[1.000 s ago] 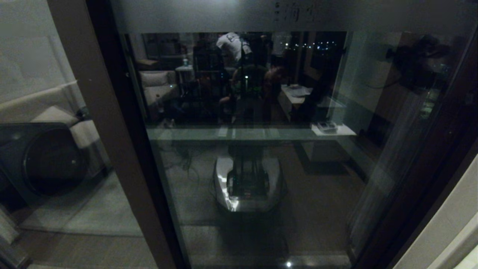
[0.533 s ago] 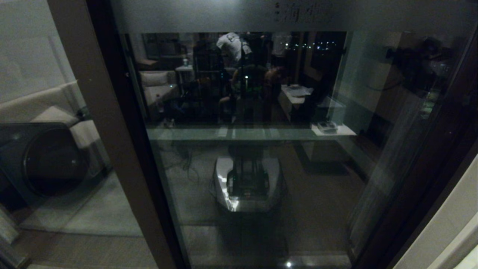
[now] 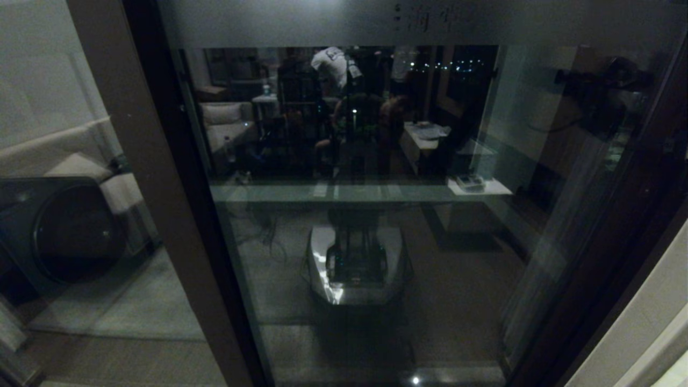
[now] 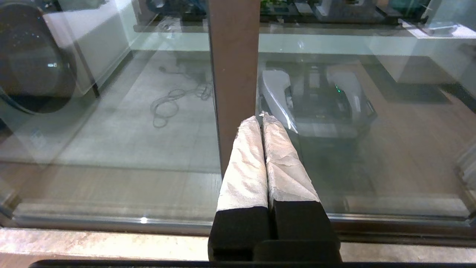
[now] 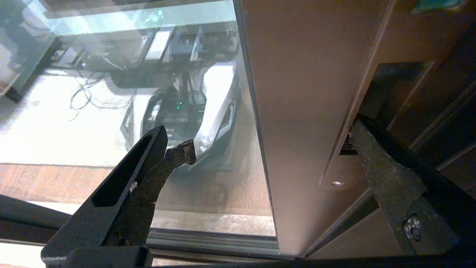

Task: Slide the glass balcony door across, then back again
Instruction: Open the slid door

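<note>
The glass balcony door (image 3: pixel 365 161) fills the head view, with its frosted top strip (image 3: pixel 430 21) bearing characters. Its right upright (image 5: pixel 305 93) carries the recessed slot handle (image 5: pixel 390 82), with a small screw (image 5: pixel 337 183) below it. My right gripper (image 5: pixel 269 137) is open and straddles this upright. One finger (image 5: pixel 375 163) reaches into the slot and the other finger (image 5: pixel 163 167) is in front of the glass. My left gripper (image 4: pixel 260 117) is shut on nothing, its white-wrapped tips at the edge of the brown left upright (image 4: pixel 232 67). Neither gripper shows plainly in the head view.
A dark round-fronted machine (image 3: pixel 70 231) stands behind the glass on the left. The floor track (image 4: pixel 111 221) runs along the bottom. A pale wall (image 3: pixel 645 322) borders the right side. My base is reflected in the glass (image 3: pixel 355 263). A dark shape (image 3: pixel 602 97) shows near the right upright.
The dark shape near the right upright has shifted slightly. The door frame and the left upright stay in the same place.
</note>
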Tool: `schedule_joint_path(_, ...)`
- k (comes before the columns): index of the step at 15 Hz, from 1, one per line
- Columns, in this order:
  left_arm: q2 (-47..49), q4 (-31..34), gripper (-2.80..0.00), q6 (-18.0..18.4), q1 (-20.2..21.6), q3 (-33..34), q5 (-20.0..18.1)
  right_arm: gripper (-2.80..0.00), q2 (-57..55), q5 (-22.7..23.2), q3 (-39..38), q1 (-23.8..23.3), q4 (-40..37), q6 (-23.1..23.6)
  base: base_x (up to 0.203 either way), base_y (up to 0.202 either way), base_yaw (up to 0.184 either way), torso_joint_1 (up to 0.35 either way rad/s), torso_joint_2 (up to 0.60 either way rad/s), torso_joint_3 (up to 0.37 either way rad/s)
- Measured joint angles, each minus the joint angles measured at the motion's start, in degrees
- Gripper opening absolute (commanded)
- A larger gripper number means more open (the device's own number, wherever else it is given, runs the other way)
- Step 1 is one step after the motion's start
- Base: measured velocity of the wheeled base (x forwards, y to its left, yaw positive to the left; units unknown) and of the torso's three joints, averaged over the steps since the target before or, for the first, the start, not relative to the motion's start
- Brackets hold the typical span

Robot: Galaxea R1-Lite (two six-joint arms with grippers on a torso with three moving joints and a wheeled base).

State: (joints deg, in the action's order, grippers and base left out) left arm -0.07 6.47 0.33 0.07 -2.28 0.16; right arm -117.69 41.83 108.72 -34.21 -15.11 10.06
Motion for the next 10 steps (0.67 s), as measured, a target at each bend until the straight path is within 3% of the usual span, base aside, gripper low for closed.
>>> schedule_joint_path(10,0.0,0.0,-2.8,0.0,0.0,0.0,-0.02,0.0,1.58,0.36,-2.95,1.25,0.24,0.41,0.0,0.0,0.0,0.0,0.0,0.0)
